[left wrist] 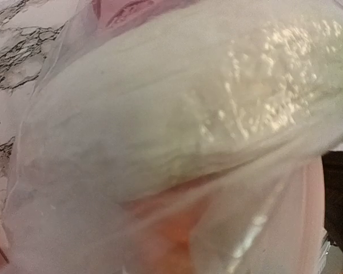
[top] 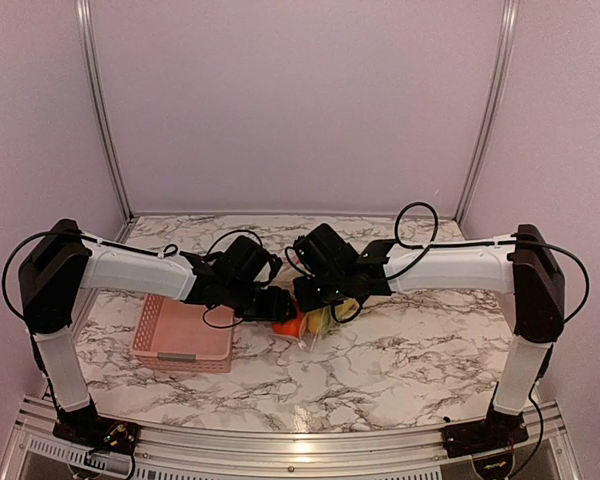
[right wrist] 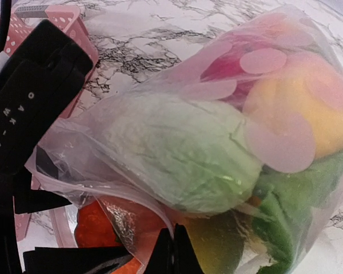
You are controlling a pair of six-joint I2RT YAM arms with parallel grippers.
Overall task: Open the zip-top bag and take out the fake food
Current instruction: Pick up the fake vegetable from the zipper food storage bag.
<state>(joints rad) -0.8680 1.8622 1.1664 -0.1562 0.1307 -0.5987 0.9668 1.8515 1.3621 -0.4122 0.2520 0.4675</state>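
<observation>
The zip-top bag [right wrist: 217,114] hangs between my two grippers, stuffed with the fake food: a whitish-green cabbage [right wrist: 183,154], a yellow fruit [right wrist: 300,114], a red piece [right wrist: 226,68], green pieces [right wrist: 297,200] and an orange piece [right wrist: 94,222]. My right gripper [right wrist: 180,251] is shut, pinching the bag's edge film. My left gripper [top: 278,305] is the black body [right wrist: 28,108] at the left; the bag's plastic lies loose by its open fingers. In the left wrist view the bag [left wrist: 160,131] fills the frame and hides my fingers. In the top view the bag [top: 315,322] sits at the table's middle, under the right gripper [top: 320,298].
A pink perforated basket [top: 180,340] stands on the marble table [top: 400,350] left of the bag, under my left arm; its corner shows in the right wrist view [right wrist: 74,17]. Walls close the back and sides.
</observation>
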